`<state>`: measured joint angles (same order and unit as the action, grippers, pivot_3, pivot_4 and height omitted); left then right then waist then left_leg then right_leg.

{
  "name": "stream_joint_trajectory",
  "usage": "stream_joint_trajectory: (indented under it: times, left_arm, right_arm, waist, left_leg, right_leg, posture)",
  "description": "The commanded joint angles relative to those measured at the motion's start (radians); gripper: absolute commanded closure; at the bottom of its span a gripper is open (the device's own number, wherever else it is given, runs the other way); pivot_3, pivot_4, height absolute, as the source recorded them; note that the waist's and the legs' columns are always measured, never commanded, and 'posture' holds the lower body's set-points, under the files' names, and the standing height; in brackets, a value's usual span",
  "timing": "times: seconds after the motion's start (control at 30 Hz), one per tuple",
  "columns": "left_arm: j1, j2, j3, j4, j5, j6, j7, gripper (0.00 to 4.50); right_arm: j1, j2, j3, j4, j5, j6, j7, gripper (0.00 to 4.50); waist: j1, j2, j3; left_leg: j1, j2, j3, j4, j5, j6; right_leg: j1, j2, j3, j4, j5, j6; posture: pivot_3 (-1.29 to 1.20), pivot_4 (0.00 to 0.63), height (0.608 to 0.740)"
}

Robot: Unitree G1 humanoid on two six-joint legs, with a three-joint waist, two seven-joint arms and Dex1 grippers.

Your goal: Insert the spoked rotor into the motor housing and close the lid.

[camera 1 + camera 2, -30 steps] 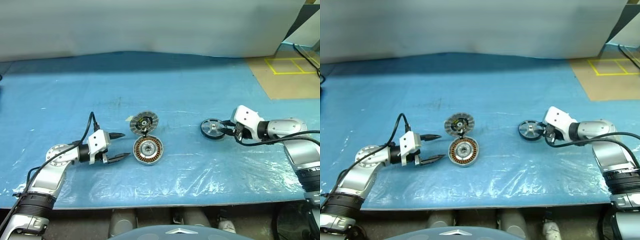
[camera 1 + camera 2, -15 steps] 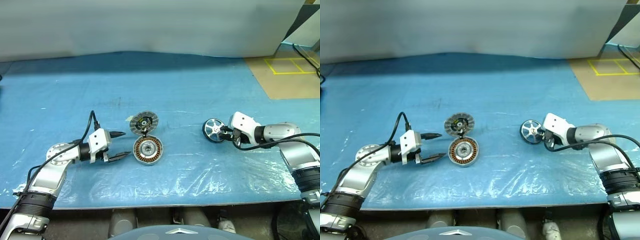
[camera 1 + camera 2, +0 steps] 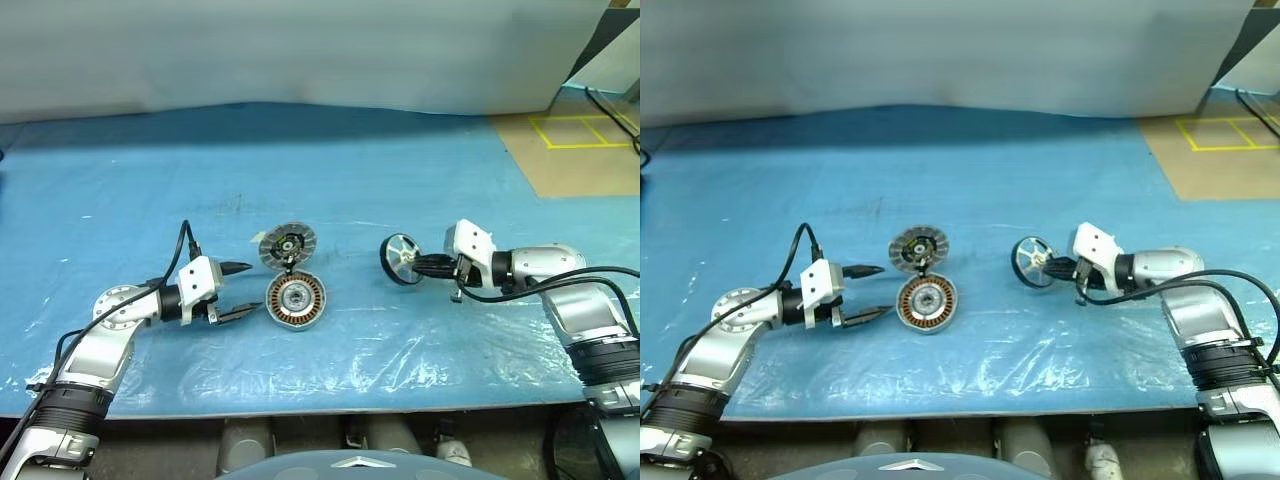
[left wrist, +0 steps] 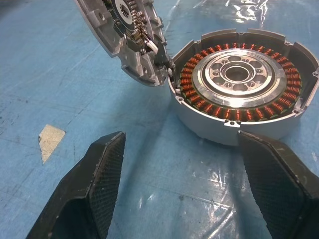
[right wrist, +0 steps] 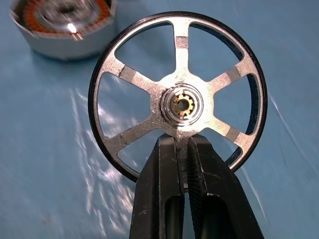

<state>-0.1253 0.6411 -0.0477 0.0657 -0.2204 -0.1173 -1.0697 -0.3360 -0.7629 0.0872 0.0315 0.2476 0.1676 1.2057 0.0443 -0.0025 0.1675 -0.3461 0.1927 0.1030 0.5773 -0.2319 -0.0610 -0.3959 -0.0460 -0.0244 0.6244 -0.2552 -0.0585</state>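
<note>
Item: spoked rotor [image 3: 401,259], silver wheel with dark rim, held on edge above the blue table cover [image 3: 400,160], well to the right of the motor housing [image 3: 296,299]. Holder: right gripper [image 5: 182,144], 2 black fingers pressed nearly together, pinching 1 spoke just below the rotor's hub. Motor housing: round puck with copper windings, open side up, resting on the cover. Lid [image 3: 288,244]: grey ribbed disc, tilted up at the housing's far edge and apparently joined to it by wires. Left gripper [image 3: 243,291]: fingers spread wide, holding nothing, tips just beside the housing without touching it. Step in hand, as judged: carry the rotor to the housing. Handling advice: turn the wheel flat, centre its hub over the pale core, lower squarely; the pinch on 1 thin spoke may let it swivel. The open left fingers could steady the housing.
</note>
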Motion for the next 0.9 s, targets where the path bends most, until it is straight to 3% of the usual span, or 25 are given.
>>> stream_joint_trajectory:
  times: [0.03, 0.43, 0.9]
  left_arm:
    - [-0.002, 0.004, 0.006, -0.032, -0.022, -0.001, -0.011, 0.77]
    - [0.014, -0.003, 0.003, -0.048, -0.025, 0.000, -0.015, 0.77]
    - [0.025, -0.007, -0.002, -0.088, -0.025, 0.010, -0.009, 0.77]
  right_arm:
    - [-0.021, 0.022, 0.008, -0.119, 0.069, 0.005, 0.044, 4.47]
    - [-0.188, 0.207, 0.264, -0.047, -0.082, -0.033, 0.061, 4.47]
    - [-0.246, 0.260, 0.291, 0.045, -0.116, -0.062, 0.075, 4.47]
  waist:
    - [0.001, 0.000, 0.000]
    - [-0.003, 0.000, 0.000]
    - [-0.002, 0.000, 0.000]
  left_leg:
    - [0.000, 0.000, 0.000, 0.000, 0.000, 0.000]
    - [-0.001, 0.000, 0.000, 0.000, 0.000, 0.000]
    - [-0.002, -0.001, 0.000, 0.000, 0.000, -0.001]
  right_leg:
    - [0.000, 0.000, 0.000, 0.000, 0.000, 0.000]
    - [-0.001, 0.000, 0.000, 0.000, 0.000, 0.000]
    - [-0.001, -0.001, 0.000, 0.001, 0.001, 0.001]
  posture:
    - [0.00, 0.150, 0.740]
    - [0.00, 0.150, 0.740]
    - [0.00, 0.150, 0.740]
